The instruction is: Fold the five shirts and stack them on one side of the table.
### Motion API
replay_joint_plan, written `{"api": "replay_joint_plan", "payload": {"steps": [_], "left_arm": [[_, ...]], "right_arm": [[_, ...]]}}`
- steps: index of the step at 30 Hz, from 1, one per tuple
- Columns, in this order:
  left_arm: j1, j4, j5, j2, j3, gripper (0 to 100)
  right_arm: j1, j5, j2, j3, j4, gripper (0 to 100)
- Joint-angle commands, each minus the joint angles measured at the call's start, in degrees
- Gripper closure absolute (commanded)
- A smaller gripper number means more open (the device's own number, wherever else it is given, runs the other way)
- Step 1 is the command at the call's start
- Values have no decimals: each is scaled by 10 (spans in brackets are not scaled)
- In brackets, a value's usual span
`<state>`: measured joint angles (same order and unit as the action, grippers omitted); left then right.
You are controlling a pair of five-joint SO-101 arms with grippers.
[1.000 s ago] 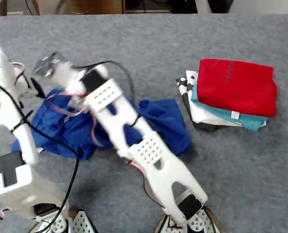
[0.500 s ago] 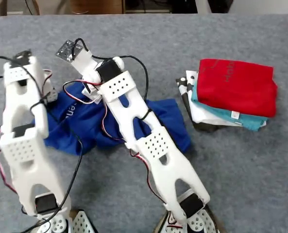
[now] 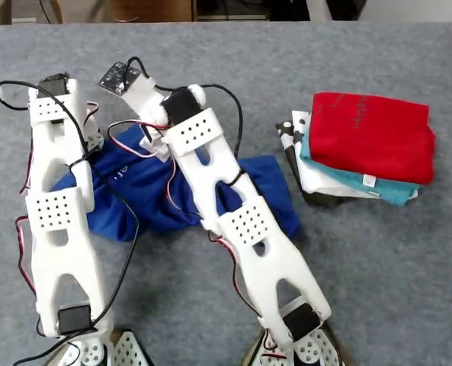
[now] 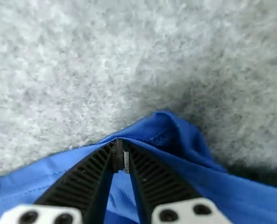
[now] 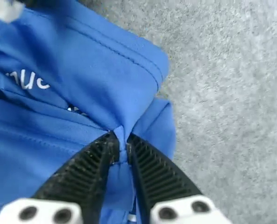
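At the left of the desk [image 3: 378,290] the left arm [image 3: 54,213] reaches to the far left edge of the blue shirt [image 3: 134,191]; its jaws are closed tight, pinching a fold at that edge [image 4: 166,130]. The shirt lies crumpled across left and centre, not yet flat. Just right of that, the right arm [image 3: 226,206] stretches over the shirt, and its jaws are likewise shut on a bunched ridge of blue cloth [image 5: 115,107] along the far edge. At the right sits the stack [image 3: 347,179] of four folded shirts, red [image 3: 370,133] on top, so this looks like the last shirt, in the spreading step before any fold. The next move likely calls for drawing the two pinched points apart and away so the cloth lies flat, with neither grip slipping. A second ago both arms were blurred and already stretched out over the desk, and the shirt reached further left; since then they have shifted a little to the right, the left gripper has come down to the desk, the cloth has drawn up between them, and the stack has not shifted
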<state>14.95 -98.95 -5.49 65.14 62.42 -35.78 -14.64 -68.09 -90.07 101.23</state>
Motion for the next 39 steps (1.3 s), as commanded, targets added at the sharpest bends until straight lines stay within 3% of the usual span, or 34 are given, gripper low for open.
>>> {"api": "replay_joint_plan", "payload": {"steps": [1, 5, 7, 14, 20, 29, 39], "left_arm": [[11, -18, -14, 39, 69, 981], [18, -18, -13, 36, 68, 981], [19, -18, -11, 36, 67, 981], [47, -19, -10, 37, 67, 981], [78, -19, 11, 36, 67, 981], [73, -19, 10, 36, 68, 981], [73, -19, 10, 37, 68, 981]], "right_arm": [[26, -2, 49, -25, 11, 880], [58, -4, 84, -24, 12, 671], [75, -4, 100, -24, 12, 648], [101, -5, 118, -24, 12, 663], [44, 4, 104, -11, 2, 779], [-28, 58, 73, 31, 1, 663], [-28, 55, 27, 30, 1, 808]]}}
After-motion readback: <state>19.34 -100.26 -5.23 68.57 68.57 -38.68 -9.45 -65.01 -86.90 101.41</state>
